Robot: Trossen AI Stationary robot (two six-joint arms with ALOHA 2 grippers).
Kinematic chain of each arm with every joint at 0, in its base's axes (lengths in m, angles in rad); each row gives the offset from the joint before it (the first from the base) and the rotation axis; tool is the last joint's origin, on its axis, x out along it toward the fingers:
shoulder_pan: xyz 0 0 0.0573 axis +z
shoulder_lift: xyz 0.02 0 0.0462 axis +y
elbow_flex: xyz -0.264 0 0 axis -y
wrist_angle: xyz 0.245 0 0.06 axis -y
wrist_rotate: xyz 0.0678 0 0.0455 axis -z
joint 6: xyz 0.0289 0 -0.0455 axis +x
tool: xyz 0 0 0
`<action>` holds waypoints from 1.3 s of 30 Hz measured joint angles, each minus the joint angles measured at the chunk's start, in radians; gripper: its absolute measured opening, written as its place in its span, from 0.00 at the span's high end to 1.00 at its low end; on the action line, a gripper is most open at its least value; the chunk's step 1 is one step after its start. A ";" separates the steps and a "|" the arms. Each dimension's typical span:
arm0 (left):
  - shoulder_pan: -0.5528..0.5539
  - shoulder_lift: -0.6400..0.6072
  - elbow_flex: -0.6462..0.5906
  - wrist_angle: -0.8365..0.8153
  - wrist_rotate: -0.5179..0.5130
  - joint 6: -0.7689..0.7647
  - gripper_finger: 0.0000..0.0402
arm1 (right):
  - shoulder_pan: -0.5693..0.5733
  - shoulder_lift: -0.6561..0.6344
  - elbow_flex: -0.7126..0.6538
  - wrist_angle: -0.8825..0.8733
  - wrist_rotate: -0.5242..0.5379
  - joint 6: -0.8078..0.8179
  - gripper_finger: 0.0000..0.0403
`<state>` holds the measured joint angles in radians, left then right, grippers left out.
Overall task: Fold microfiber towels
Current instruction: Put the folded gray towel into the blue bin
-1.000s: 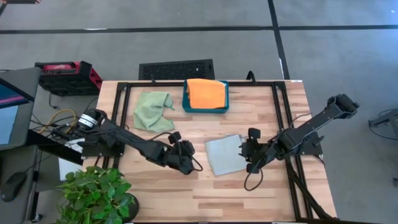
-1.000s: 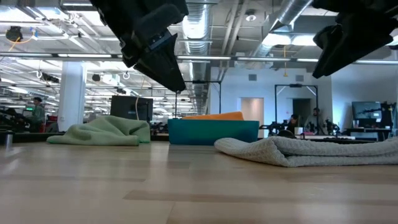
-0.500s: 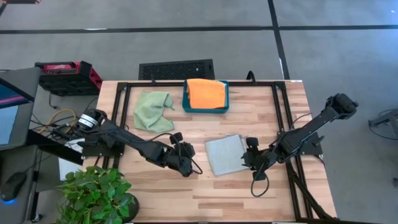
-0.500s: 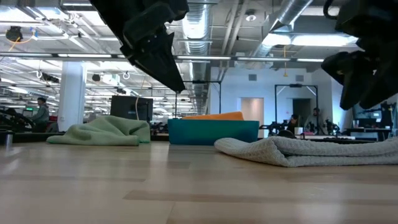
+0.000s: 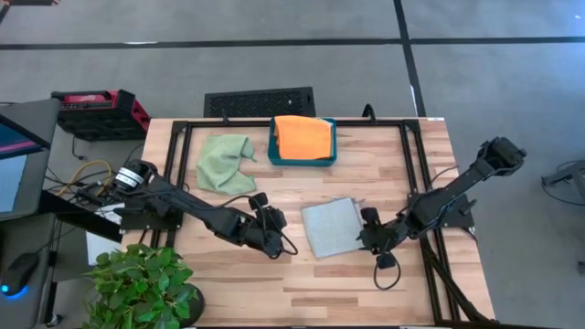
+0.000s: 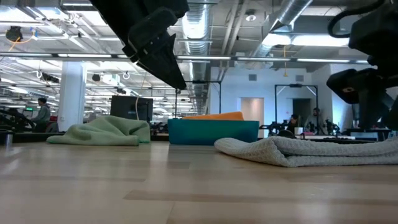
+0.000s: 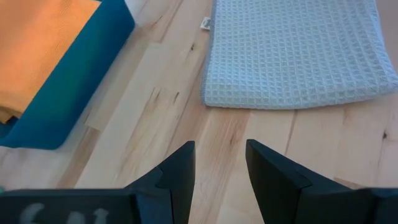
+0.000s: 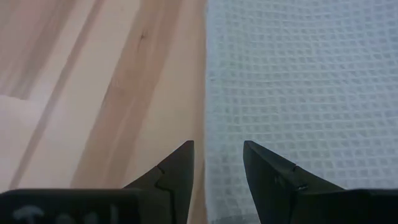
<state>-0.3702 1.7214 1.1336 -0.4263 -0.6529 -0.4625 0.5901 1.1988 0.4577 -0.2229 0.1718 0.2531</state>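
Note:
A folded pale grey towel (image 5: 330,228) lies flat on the wooden table between my two grippers. My right gripper (image 5: 365,236) hangs low over the towel's right edge (image 8: 214,93), open, one finger above the cloth and one above bare wood. My left gripper (image 5: 277,233) hovers open to the left of the towel (image 7: 292,50), above the table, with nothing between its fingers. A crumpled green towel (image 5: 226,163) lies at the far left. A folded orange towel (image 5: 303,136) rests in the teal tray (image 5: 272,146) at the far middle.
Black frame rails (image 5: 180,146) run along the table's left, far and right sides. A potted plant (image 5: 142,288) stands off the near left corner, a red case (image 5: 96,110) off the far left. Bare wood (image 5: 347,283) lies toward the near edge.
My right gripper has come down and a little toward the near edge, tipping more steeply, until it hangs just over the grey towel's right edge. Its fingers have stayed open. The towel has not moved.

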 joint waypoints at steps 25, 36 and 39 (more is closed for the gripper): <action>0.000 0.000 0.000 0.034 -0.014 -0.003 0.66 | 0.030 0.001 0.000 -0.162 0.015 -0.064 0.46; 0.000 0.000 0.001 0.040 -0.014 -0.004 0.66 | 0.030 0.098 0.000 -0.142 0.039 -0.163 0.46; 0.000 0.000 0.001 0.042 -0.015 0.002 0.66 | 0.031 0.159 0.011 -0.137 0.048 -0.204 0.46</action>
<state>-0.3702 1.7218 1.1343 -0.3840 -0.6678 -0.4607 0.6207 1.3577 0.4685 -0.3596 0.2194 0.0490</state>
